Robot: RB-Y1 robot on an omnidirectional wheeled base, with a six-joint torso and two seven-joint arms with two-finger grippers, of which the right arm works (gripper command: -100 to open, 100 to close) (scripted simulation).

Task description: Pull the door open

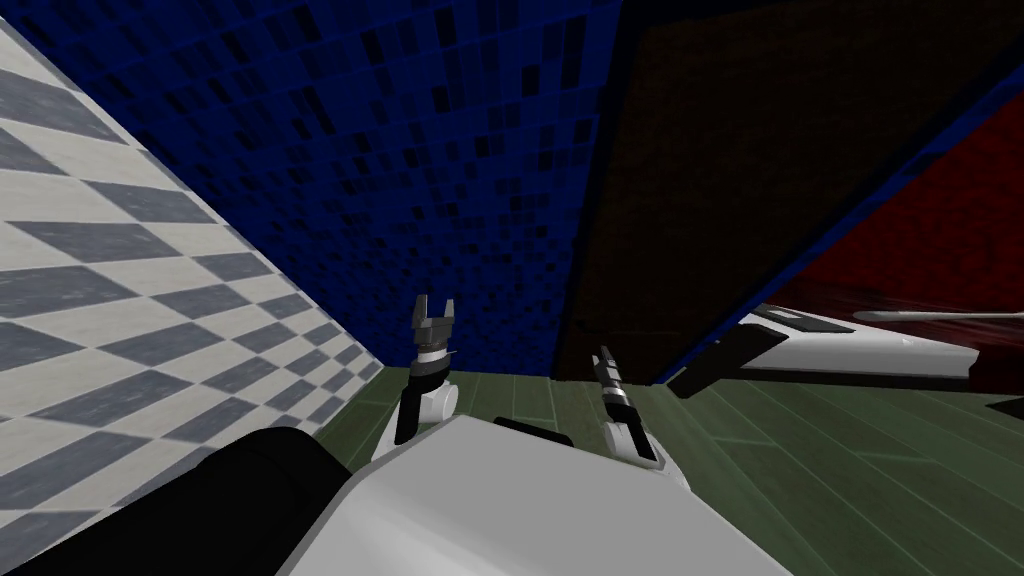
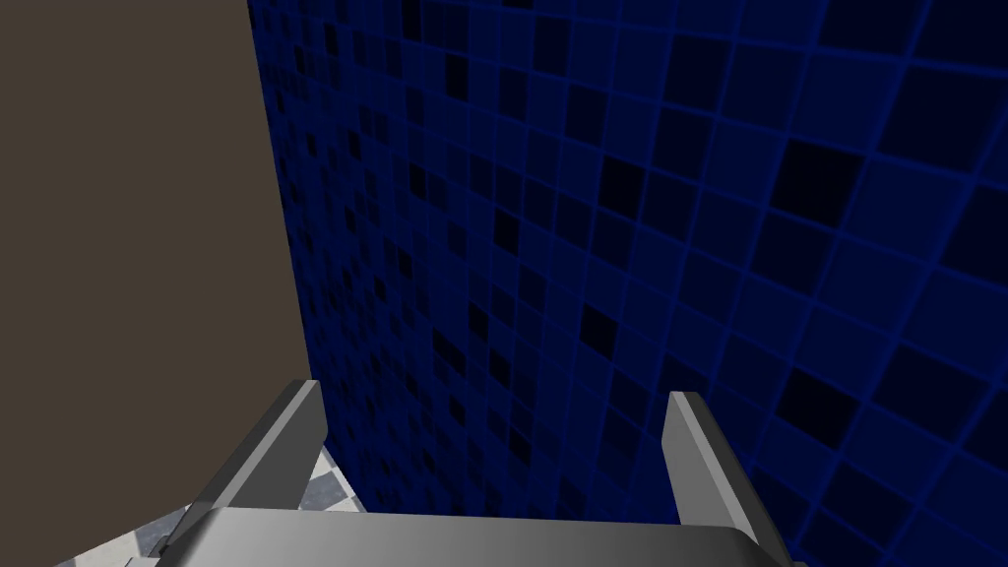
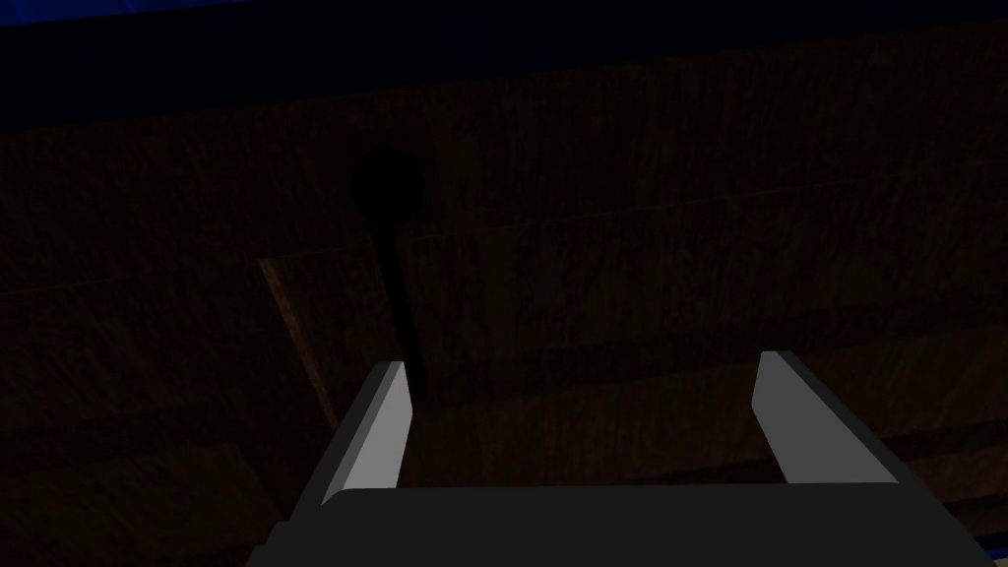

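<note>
**Right tool at the door handle, fingers apart**

- Count: one door (image 1: 700,200), one handle (image 3: 392,246), two tools.
- The door is dark brown and set in the blue tiled wall (image 1: 400,180). It stands straight ahead of the right tool (image 3: 591,423).
- The handle is dark, with a round base on the door face and a thin lever running from that base toward the right tool.
- The lever's end lies just beside one finger (image 3: 379,433) of the right tool. I cannot tell whether they touch.
- The right tool's fingers stand apart and face the door panel.
- The left tool (image 1: 433,318) is off to the side of the door, raised and pointed at the blue tiled wall. Its fingers are also apart.
- A green floor (image 1: 800,470) runs up to the foot of the door.
</note>
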